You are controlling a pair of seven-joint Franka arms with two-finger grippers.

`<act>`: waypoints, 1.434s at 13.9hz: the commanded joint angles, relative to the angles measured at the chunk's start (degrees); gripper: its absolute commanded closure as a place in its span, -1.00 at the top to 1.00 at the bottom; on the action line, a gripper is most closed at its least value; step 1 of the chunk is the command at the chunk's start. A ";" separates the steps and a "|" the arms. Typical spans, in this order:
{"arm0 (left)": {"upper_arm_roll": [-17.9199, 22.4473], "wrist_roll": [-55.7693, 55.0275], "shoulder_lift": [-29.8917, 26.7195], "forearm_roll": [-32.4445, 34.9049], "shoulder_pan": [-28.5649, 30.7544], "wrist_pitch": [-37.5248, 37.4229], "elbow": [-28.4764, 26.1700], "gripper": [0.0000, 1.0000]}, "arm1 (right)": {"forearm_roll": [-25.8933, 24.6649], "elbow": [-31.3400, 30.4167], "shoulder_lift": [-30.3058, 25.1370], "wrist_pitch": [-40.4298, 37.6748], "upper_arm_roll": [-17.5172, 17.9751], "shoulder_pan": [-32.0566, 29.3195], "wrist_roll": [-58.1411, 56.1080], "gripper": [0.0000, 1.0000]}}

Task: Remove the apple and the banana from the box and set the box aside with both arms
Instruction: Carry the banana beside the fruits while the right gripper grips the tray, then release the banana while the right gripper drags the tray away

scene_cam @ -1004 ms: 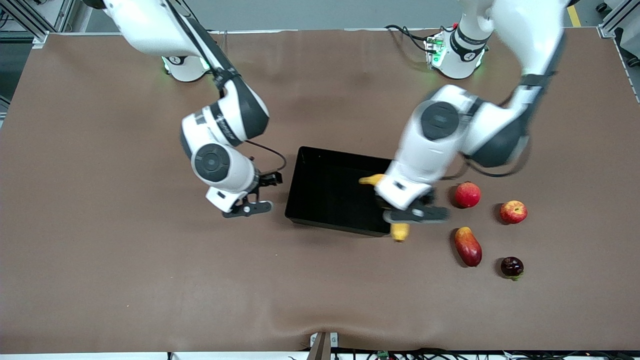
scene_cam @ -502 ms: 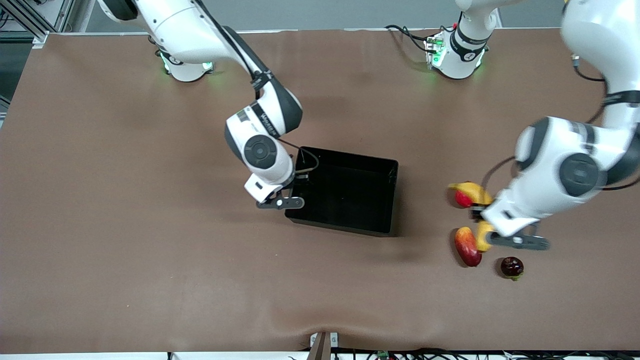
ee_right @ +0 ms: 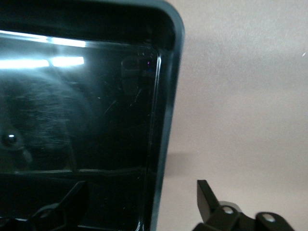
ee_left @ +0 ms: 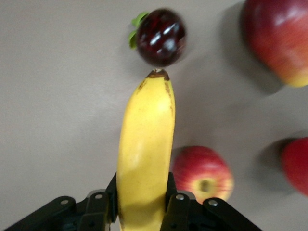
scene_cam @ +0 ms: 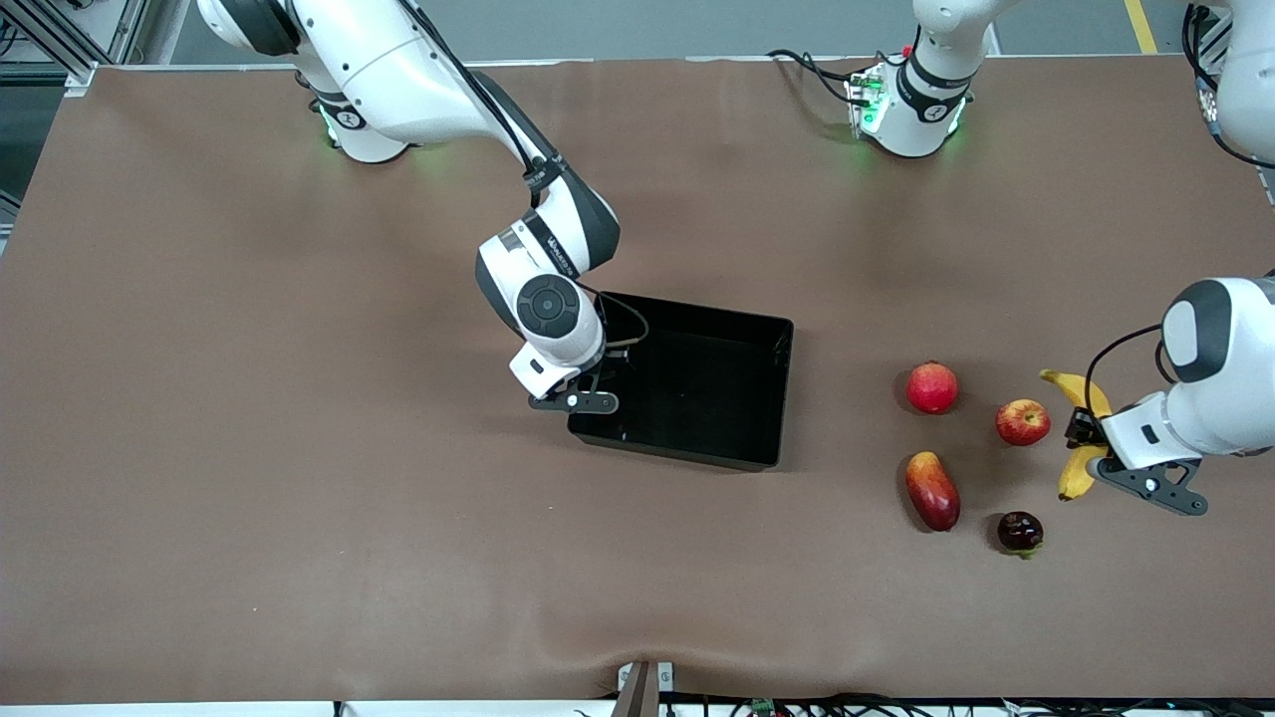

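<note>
Now the right end effector (scene_cam: 598,383), fingers spread, straddles the empty box (scene_cam: 687,388) wall at mid-tabletop; seat it squarely before pinching. Apple (scene_cam: 1023,422) lies out. Left end effector (scene_cam: 1088,438) grasps the banana (scene_cam: 1081,438); lower gently, clear of neighbours.

A brown worktop (scene_cam: 249,448) carries everything. The black box (scene_cam: 687,388) sits on it near the middle. Toward the left arm's end lie four fruits, well apart from the box: a deep-red round fruit (scene_cam: 931,387), the apple (scene_cam: 1023,421) beside it and closer to that end, an oblong red-yellow mango (scene_cam: 932,490) nearer the front camera, and a small dark fruit (scene_cam: 1020,531) with a green leaf beside the mango. The two arm bases (scene_cam: 906,100) stand along the worktop's edge farthest from the camera.
</note>
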 commanded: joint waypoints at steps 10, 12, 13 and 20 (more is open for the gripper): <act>3.70 4.42 11.10 10.67 2.03 16.81 0.83 0.88 | 0.59 -2.18 -4.13 -2.01 -0.18 -0.48 1.19 -1.00; 3.18 3.89 9.27 10.66 2.47 16.64 0.83 1.00 | 0.59 -2.18 -6.59 -3.58 -0.26 -0.75 1.19 -1.00; 2.22 2.85 7.95 10.40 2.47 15.94 0.74 1.00 | 0.59 -2.18 -7.64 -4.38 -0.35 -1.27 1.19 -1.00; -7.71 -14.62 -7.51 -0.67 2.38 -3.11 0.74 1.00 | -0.20 -2.44 -14.24 -12.54 -0.62 -9.78 -7.48 -1.00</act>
